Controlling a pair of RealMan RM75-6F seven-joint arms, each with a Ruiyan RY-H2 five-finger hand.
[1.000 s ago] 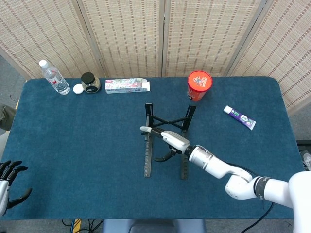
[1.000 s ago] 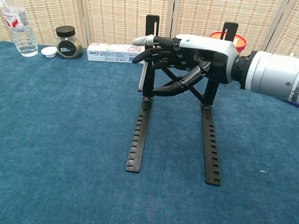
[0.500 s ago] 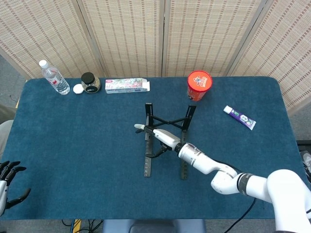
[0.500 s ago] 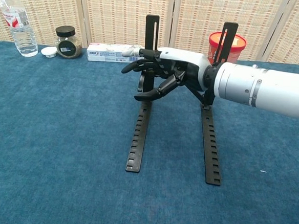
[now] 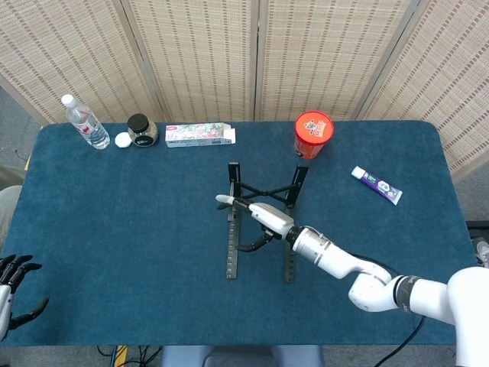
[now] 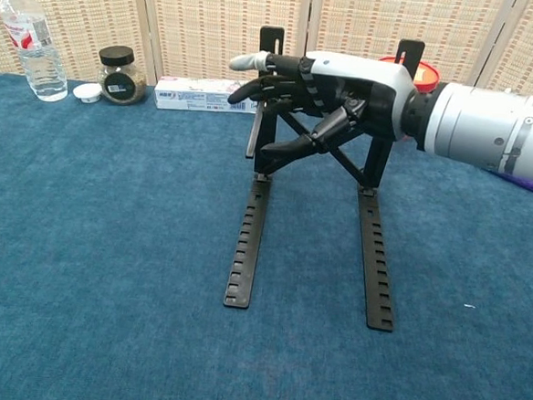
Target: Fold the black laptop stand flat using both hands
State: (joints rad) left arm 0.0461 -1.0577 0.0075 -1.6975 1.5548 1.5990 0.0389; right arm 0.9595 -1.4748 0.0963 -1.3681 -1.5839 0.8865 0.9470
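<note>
The black laptop stand (image 5: 231,256) stands unfolded at the table's middle, two slotted rails (image 6: 242,253) flat on the blue cloth and two uprights joined by a crossed brace. My right hand (image 5: 260,215) hovers over it. In the chest view the right hand (image 6: 334,86) is level with the top of the left upright, in front of the brace, fingers spread and holding nothing. I cannot tell whether a finger touches the upright. My left hand (image 5: 11,298) hangs off the table's near-left corner, fingers apart and empty.
Along the far edge stand a water bottle (image 5: 85,122), a white cap (image 5: 122,140), a dark jar (image 5: 142,129), a long box (image 5: 200,135) and a red cup (image 5: 313,134). A toothpaste tube (image 5: 376,184) lies at the right.
My right hand reached left to the stand's left upright half a second ago, then rose and drew back slightly right. The stand and the left hand have not moved.
</note>
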